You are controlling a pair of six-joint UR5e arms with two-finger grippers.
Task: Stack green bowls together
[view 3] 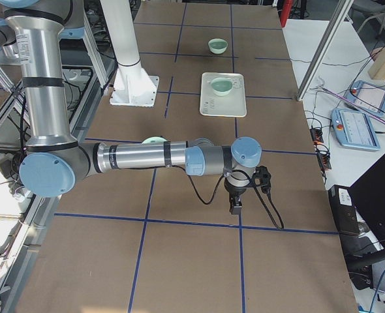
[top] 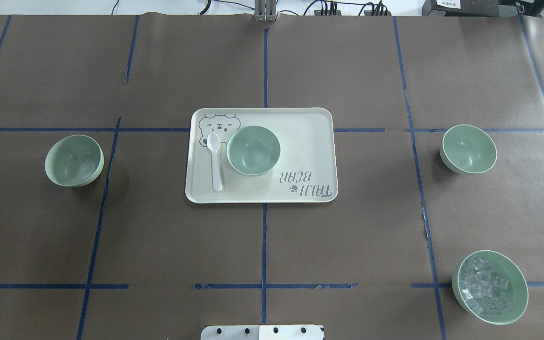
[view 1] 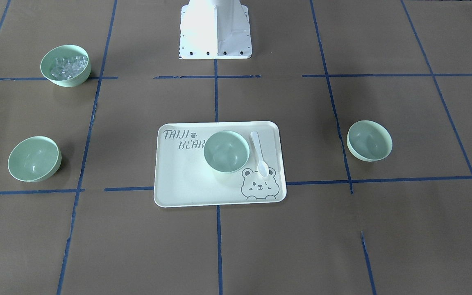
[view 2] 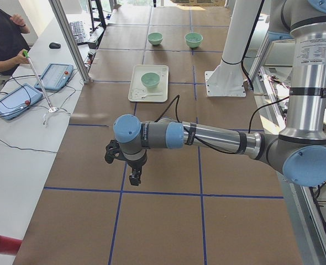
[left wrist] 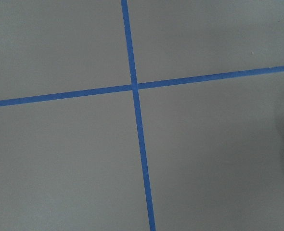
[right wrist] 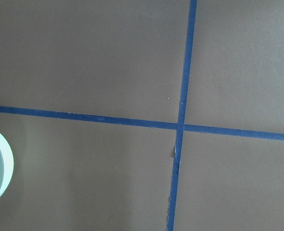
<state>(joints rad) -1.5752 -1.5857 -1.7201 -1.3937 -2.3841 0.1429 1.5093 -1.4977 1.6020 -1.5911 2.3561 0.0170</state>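
Far left on the brown paper-covered desk [top: 347, 236] stands the left green bowl [top: 73, 160], small, round, of smooth pale mint plastic, upright with its mouth up. A blue tape line [top: 99, 208] runs just beside it on the right. Wide bare desk lies between it and the tray.

In the centre lies the pale rectangular bear-print tray [top: 300, 141], its long side running across the desk. On it a white plastic spoon [top: 215, 160] lies along the tray's short side, its scoop end pointing away from the robot beside the bear print. Just right of the spoon, apart from it, sits the middle green bowl [top: 253, 150], mouth up.

Further right, again across open desk, the right green bowl [top: 468, 148] stands upright. Nearer the robot, well apart from it, is a like green bowl filled with clear glassy cubes [top: 489, 287].

The left tool [view 2: 135, 178] hangs over bare desk at the robot's left end and points downward. The right tool [view 3: 235, 207] does the same at the right end. Both are well apart from the tray. Only the side views show them, so I cannot tell how wide either one stands.
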